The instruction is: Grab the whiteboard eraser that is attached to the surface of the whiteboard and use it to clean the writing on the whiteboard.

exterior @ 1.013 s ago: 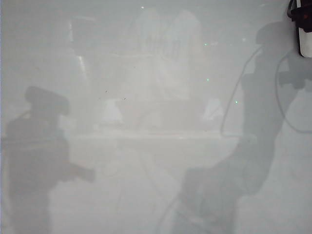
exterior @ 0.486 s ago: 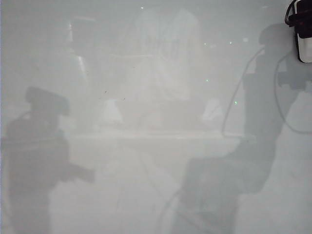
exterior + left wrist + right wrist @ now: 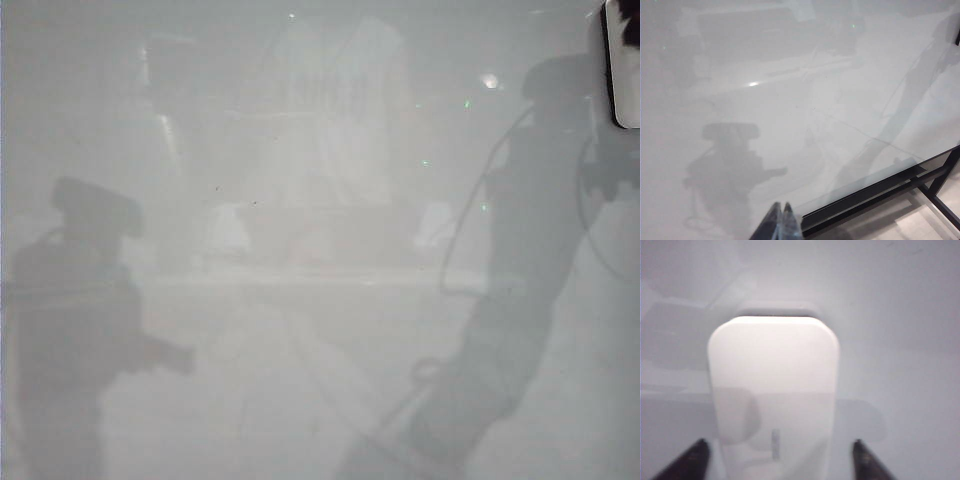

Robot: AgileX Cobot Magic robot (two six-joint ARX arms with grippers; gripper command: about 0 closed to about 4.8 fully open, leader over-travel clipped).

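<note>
Whiteboard eraser (image 3: 772, 390) is sitting flat on the whiteboard (image 3: 320, 300), at that board's far right corner in the exterior view. My right claw (image 3: 777, 460) is hovering over the eraser with its dark fingertips (image 3: 690, 457) spread wide, one on each side of the white block and not touching it. My left claw (image 3: 781, 222) is hanging above the whiteboard near its dark-framed edge, well apart from the eraser, tips pressed together.
</note>
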